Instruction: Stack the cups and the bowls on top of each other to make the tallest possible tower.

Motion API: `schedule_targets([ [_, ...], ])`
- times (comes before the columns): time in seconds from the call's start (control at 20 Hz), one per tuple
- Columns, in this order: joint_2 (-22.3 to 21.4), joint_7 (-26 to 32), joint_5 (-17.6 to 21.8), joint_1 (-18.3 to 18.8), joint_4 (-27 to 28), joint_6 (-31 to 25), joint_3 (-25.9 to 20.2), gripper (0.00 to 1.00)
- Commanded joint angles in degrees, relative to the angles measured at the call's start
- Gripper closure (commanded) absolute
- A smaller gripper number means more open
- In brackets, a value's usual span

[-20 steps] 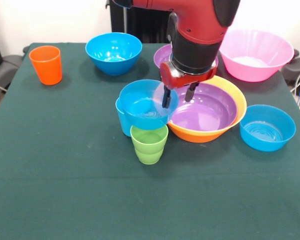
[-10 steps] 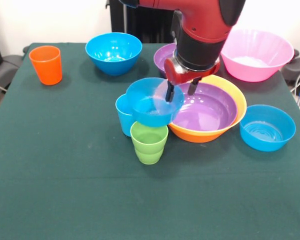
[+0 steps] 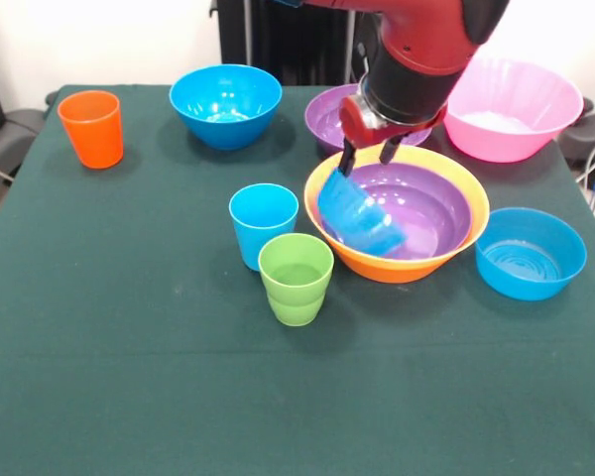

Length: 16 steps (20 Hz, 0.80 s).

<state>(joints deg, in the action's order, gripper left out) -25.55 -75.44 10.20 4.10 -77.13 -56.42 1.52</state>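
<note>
My gripper is open, one finger at the rim of a small blue bowl. The bowl is steeply tilted, dipping into a purple bowl that is nested in the large orange-yellow bowl. Just left of them stand the light blue cup and the green cup, both upright and touching. The orange cup stands alone at the far left. No tower of cups stands anywhere.
Another blue bowl sits at the back, and a third blue bowl lies right of the orange-yellow one. A second purple bowl shows behind the arm. The pink bowl is at the back right.
The gripper moved the blue bowl right, away from above the two cups and over the nested purple bowl. The bowl tipped from level to steeply tilted.
</note>
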Motion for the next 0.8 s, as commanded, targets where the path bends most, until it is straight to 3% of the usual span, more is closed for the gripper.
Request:
schedule_targets([
  [0.05,-0.2,-2.8,5.1,-1.8,1.0,-3.1,0.0,0.0],
  [0.5,0.8,-2.1,4.0,-1.5,2.7,-2.8,0.0,0.0],
  [0.8,1.7,2.4,2.3,3.5,4.5,3.6,-4.2,0.0],
])
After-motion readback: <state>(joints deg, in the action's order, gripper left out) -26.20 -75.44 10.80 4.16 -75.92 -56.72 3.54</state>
